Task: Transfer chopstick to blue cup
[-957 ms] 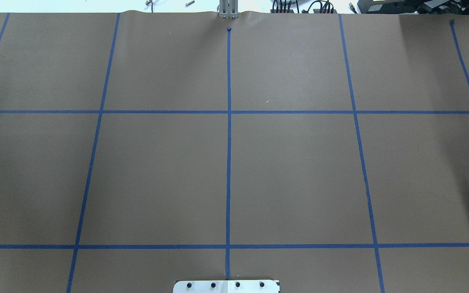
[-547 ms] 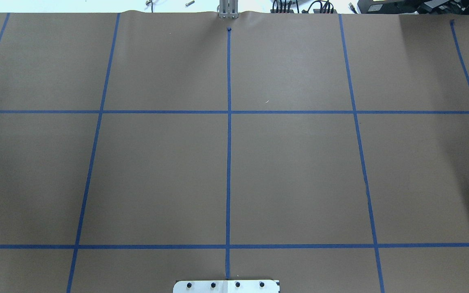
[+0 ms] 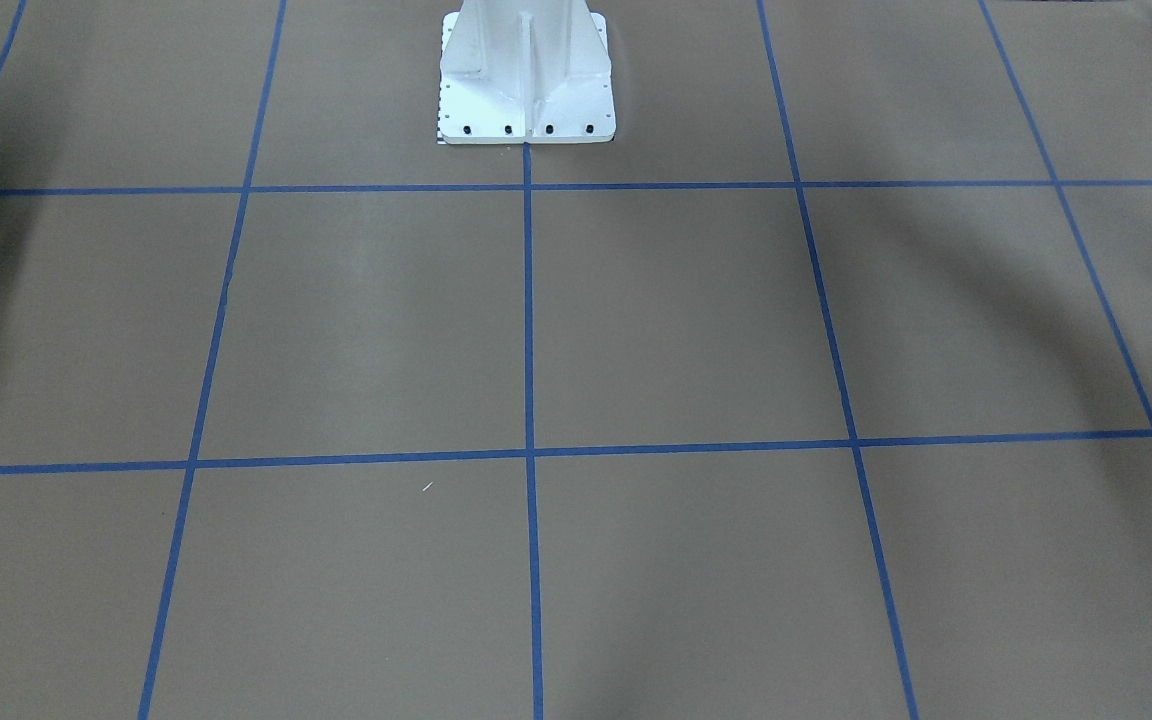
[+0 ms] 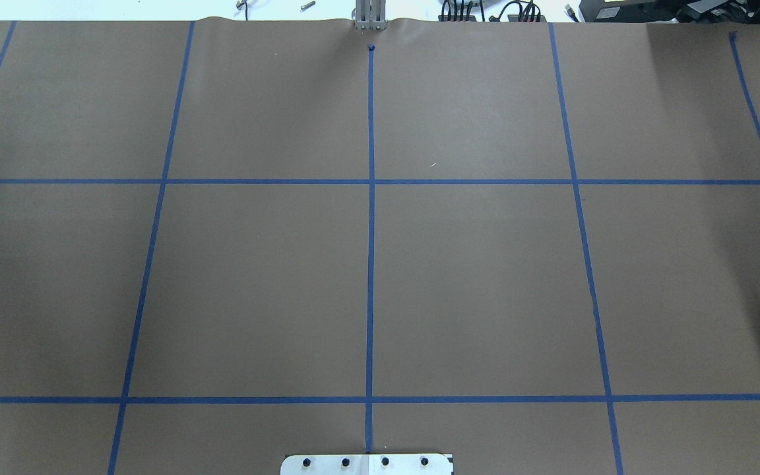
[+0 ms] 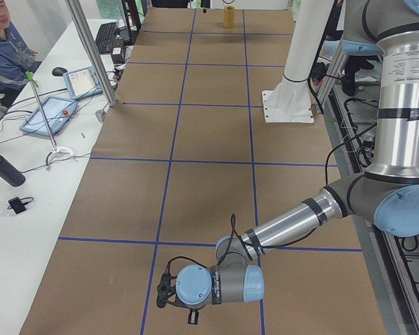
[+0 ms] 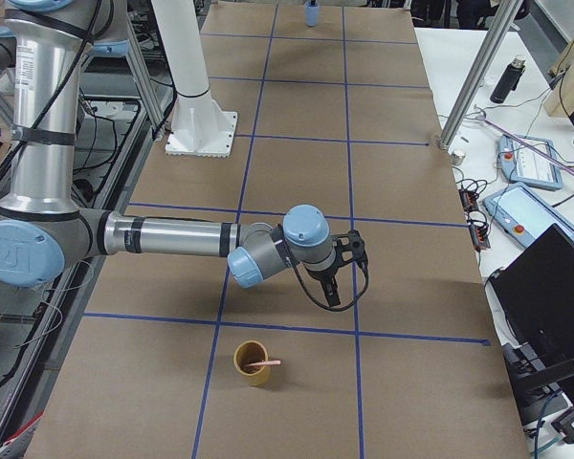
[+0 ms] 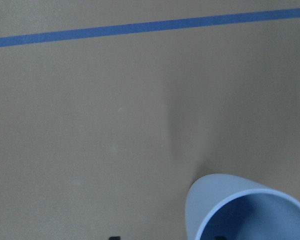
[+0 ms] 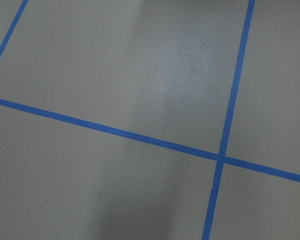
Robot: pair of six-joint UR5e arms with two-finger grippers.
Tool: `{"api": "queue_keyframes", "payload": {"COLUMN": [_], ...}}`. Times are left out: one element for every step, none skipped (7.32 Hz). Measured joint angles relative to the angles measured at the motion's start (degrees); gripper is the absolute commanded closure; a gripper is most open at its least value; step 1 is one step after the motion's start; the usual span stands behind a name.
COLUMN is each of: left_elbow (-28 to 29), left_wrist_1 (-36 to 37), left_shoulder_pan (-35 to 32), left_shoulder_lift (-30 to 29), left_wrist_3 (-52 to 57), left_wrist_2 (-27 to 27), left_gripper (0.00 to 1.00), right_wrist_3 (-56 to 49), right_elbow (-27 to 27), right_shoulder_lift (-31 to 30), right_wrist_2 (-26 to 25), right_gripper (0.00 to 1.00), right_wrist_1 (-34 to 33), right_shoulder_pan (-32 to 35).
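The pale pink chopstick [image 6: 265, 364] leans inside a mustard-yellow cup [image 6: 250, 366] near the table's right end. The right gripper [image 6: 332, 298] hangs over the table a little beyond that cup, apart from it; I cannot tell if it is open or shut. The blue cup [image 7: 250, 212] stands upright and empty at the bottom right of the left wrist view. It also shows small at the far end in the exterior right view [image 6: 312, 12]. The left gripper [image 5: 193, 318] is low at the table's left end; I cannot tell its state.
The table is covered in brown paper [image 4: 472, 277] with a blue tape grid. A white post stands at mid-table. The yellow cup shows far off in the exterior left view [image 5: 229, 15]. A person and tablets are at the side bench [image 5: 63, 105].
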Motion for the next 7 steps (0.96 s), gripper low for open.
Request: {"api": "queue_keyframes", "payload": {"left_elbow": [-0.70, -3.28, -9.00, -16.39, -23.05, -28.84, -34.41], "left_wrist_1": [0.31, 1.92, 7.65, 16.01, 22.54, 25.81, 27.18], "left_shoulder_pan": [0.29, 0.45, 0.49, 0.54, 1.10, 3.22, 7.34], "left_shoulder_lift": [-1.04, -1.70, -1.73, -1.67, -2.11, -3.24, -5.58], "left_wrist_3": [-0.99, -2.72, -3.70, -4.45, -6.79, -12.67, -22.49], "left_wrist_2": [-0.91, -4.32, -9.48, -13.28, -14.90, -15.54, -15.65], "left_gripper": [1.00, 1.00, 1.00, 1.00, 1.00, 1.00, 1.00], "right_wrist_3": [0.00, 0.00, 0.00, 0.00, 0.00, 0.00, 0.00], "right_elbow": [0.00, 0.00, 0.00, 0.00, 0.01, 0.05, 0.06], "right_shoulder_lift": [0.00, 0.00, 0.00, 0.00, 0.00, 0.00, 0.00], "right_wrist_2": [0.00, 0.00, 0.00, 0.00, 0.00, 0.00, 0.00], "right_gripper": [0.00, 0.00, 0.00, 0.00, 0.00, 0.00, 0.00], "right_wrist_1": [0.00, 0.00, 0.00, 0.02, 0.05, 0.06, 0.03], "right_shoulder_pan": [0.00, 0.00, 0.00, 0.00, -0.02, -0.06, -0.15]}}
